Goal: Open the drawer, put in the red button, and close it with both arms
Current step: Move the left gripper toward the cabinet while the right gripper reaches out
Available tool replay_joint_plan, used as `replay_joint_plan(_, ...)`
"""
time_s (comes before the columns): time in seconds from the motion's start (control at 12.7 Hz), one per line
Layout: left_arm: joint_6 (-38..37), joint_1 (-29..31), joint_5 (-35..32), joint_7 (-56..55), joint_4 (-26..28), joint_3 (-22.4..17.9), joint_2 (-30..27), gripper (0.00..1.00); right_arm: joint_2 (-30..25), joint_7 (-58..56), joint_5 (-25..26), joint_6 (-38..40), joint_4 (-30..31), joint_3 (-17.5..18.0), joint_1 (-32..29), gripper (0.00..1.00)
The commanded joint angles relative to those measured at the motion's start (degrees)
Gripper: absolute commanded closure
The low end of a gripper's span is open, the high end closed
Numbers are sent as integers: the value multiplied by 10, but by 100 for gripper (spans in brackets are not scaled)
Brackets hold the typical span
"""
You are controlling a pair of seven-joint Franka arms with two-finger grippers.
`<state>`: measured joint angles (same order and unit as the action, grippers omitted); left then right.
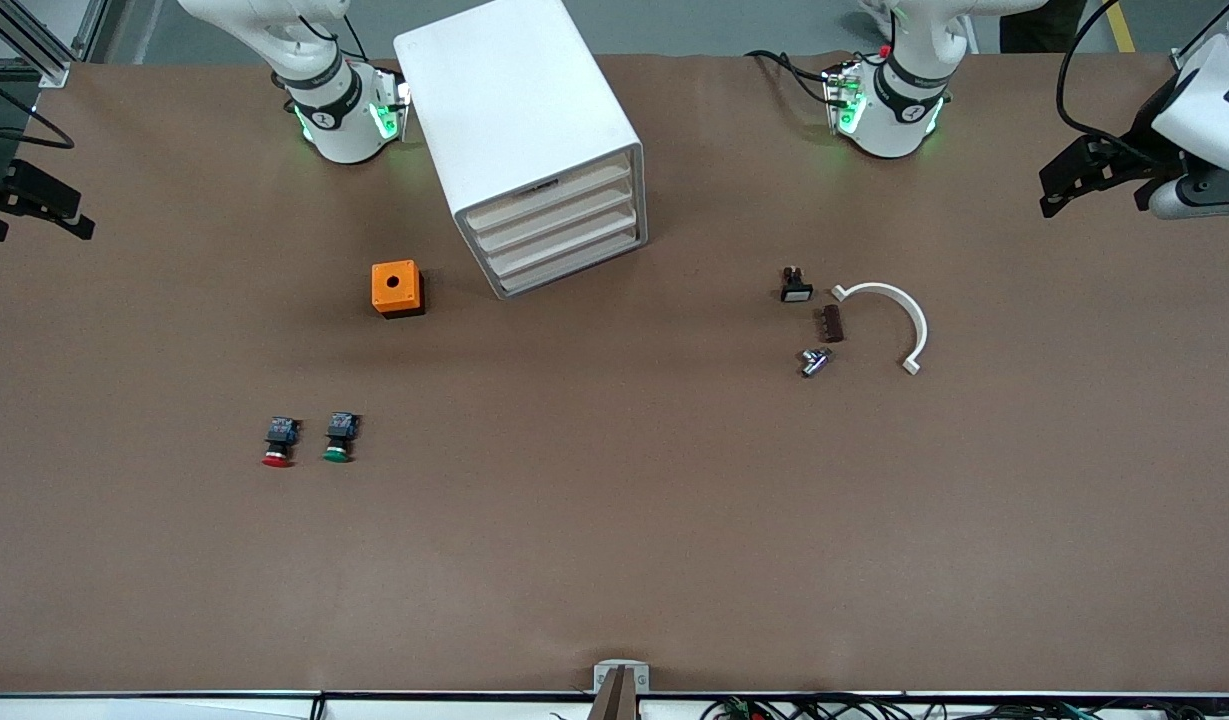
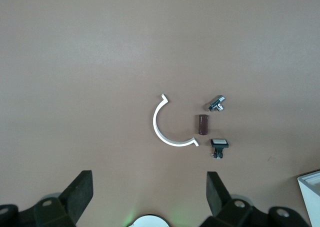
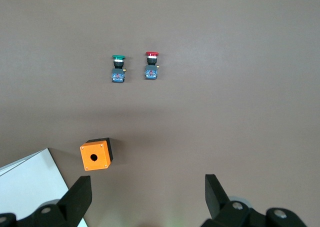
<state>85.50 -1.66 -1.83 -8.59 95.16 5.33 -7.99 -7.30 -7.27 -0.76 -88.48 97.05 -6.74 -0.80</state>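
Fingers spread and empty on the left gripper (image 2: 147, 197) and right gripper (image 3: 147, 199), each hanging above its bench end, small red-capped push button (image 1: 278, 442) beside its green-capped twin (image 1: 339, 437), white cabinet's drawers (image 1: 559, 233) closed.

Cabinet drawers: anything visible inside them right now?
No. All four drawers of the white cabinet are shut; only their pale fronts show, so their contents are hidden. The red button lies on the table beside the green button.

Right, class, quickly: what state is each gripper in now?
Left gripper: open, holding nothing, over bare table.
Right gripper: open, holding nothing, over bare table.
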Motion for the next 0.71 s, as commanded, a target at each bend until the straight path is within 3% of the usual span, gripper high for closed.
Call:
replay_joint_plan(0.0,-12,5,1,8,-15,-1,9,0,-8,-6,-1,0,2,8,-11,0)
replay_joint_plan(0.63,-5,3,10,-1,-47,1,118,0,1,-6,-1,2,-22,8,-12,0)
